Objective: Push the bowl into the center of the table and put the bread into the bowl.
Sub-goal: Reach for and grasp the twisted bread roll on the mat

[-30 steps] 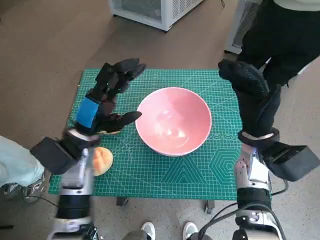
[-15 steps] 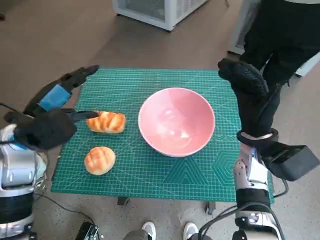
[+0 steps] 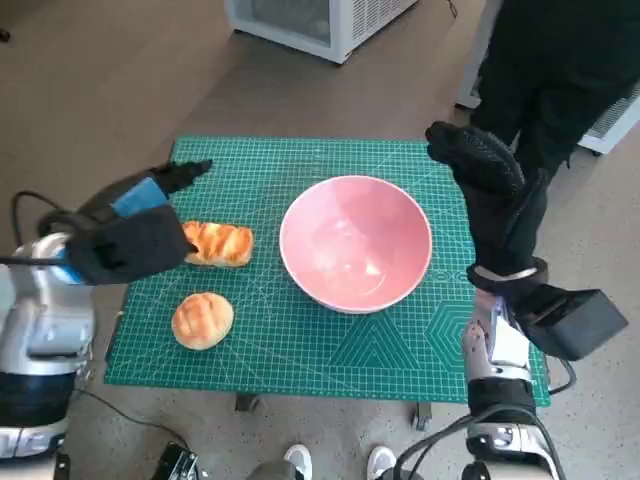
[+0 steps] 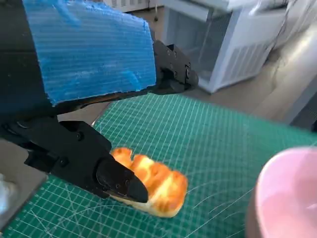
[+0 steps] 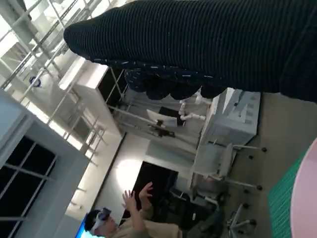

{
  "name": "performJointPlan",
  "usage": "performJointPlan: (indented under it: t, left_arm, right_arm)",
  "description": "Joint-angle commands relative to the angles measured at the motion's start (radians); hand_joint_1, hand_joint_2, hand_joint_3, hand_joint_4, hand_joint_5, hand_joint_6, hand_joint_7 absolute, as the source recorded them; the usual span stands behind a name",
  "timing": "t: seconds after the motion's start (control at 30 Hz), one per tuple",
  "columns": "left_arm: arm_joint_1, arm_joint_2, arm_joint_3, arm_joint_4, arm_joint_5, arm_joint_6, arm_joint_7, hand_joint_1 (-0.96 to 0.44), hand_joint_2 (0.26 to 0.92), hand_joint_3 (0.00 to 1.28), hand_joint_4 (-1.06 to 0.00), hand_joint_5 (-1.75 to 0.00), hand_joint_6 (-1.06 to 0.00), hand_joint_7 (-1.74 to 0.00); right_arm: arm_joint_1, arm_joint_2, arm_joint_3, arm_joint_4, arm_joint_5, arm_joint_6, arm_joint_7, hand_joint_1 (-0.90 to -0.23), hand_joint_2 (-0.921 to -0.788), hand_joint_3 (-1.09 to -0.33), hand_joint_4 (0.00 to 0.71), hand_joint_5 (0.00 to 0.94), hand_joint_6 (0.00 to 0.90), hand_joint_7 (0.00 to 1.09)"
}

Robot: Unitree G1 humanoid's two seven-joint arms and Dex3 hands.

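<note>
On the green table (image 3: pixel 420 345): pink bowl (image 3: pixel 356 243) at centre, two breads at 9 o'clock.
The long bread (image 3: pixel 219 243) lies beside the bowl at its 9 o'clock; the round bread (image 3: pixel 202 320) sits near, at 7 o'clock. The left robot hand (image 3: pixel 130 235) hovers released over the table's 9 o'clock edge, fingers apart, grasping nothing. The right robot hand (image 3: pixel 482 170) stands raised at the bowl's 2 o'clock, empty, its fingers loosely extended.
</note>
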Motion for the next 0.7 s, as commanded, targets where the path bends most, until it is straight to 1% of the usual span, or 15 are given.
performJointPlan:
  t: [0.03, 0.07, 0.13, 0.23, 0.53, 0.7]
  left_arm:
    - [-0.025, 0.01, -0.015, 0.014, 0.018, 0.002, -0.003, -0.03, 0.731, 0.0, -0.13, -0.01, -0.33, -0.01]
    - [-0.026, 0.011, -0.017, 0.014, 0.017, 0.002, -0.003, -0.03, 0.731, 0.0, -0.13, -0.01, -0.33, -0.01]
    - [-0.061, -0.008, -0.077, 0.101, 0.047, -0.023, -0.011, -0.04, 0.731, 0.0, -0.15, -0.02, -0.34, -0.01]
    - [-0.092, -0.031, -0.123, 0.186, 0.066, -0.054, -0.005, -0.06, 0.732, 0.0, -0.18, -0.02, -0.35, -0.01]
    - [-0.157, -0.116, -0.236, 0.416, 0.141, -0.137, 0.066, -0.08, 0.73, 0.0, -0.22, -0.01, -0.37, -0.01]
    - [-0.194, -0.15, -0.268, 0.54, 0.164, -0.188, 0.116, -0.05, 0.736, 0.0, -0.24, -0.01, -0.39, -0.01]
  right_arm:
    - [0.012, 0.004, -0.001, 0.019, -0.003, 0.001, -0.007, -0.79, -0.921, -0.726, 0.218, 0.0, 0.189, 0.38]
    - [0.012, 0.004, -0.002, 0.019, -0.003, 0.001, -0.007, -0.79, -0.921, -0.726, 0.218, 0.0, 0.188, 0.38]
    - [0.011, 0.002, -0.004, 0.024, -0.003, -0.001, -0.007, -0.789, -0.921, -0.726, 0.218, 0.0, 0.187, 0.38]
    - [0.009, 0.001, -0.006, 0.029, -0.003, -0.002, -0.007, -0.788, -0.921, -0.727, 0.217, 0.0, 0.185, 0.38]
    - [0.007, 0.003, -0.006, 0.04, -0.004, -0.01, -0.007, -0.787, -0.921, -0.728, 0.215, 0.0, 0.177, 0.39]
    - [0.006, 0.004, -0.006, 0.043, -0.002, -0.011, -0.005, -0.788, -0.921, -0.727, 0.213, 0.0, 0.17, 0.4]
